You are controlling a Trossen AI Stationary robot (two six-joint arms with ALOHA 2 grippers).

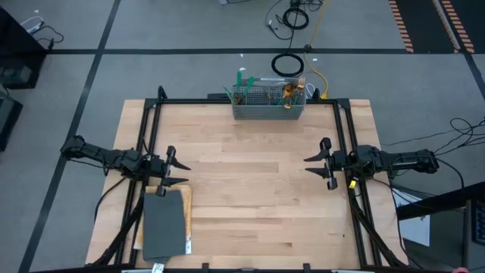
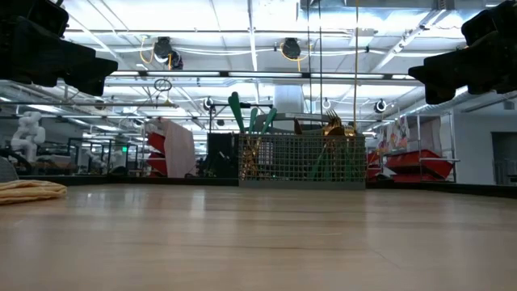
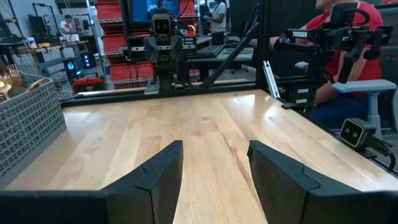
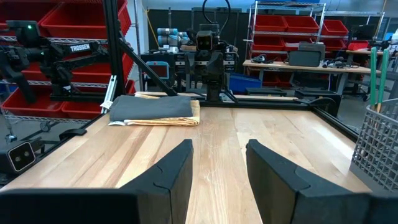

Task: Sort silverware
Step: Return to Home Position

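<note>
While around silverware (image 1: 289, 92), one basket (image 1: 267, 113), two arms (image 1: 102, 156) (image 1: 402, 161)

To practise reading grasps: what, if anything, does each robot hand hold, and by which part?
Nothing. The left hand and right hand are both open and empty; the silverware stands in the wire basket.

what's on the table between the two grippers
Nothing: in the high view only bare table lies between the left gripper and the right gripper.

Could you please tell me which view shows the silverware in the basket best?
The low view: silverware stands side-on in the basket, green handles and gold heads clear. High view shows it from above; wrist views catch only an edge.
</note>
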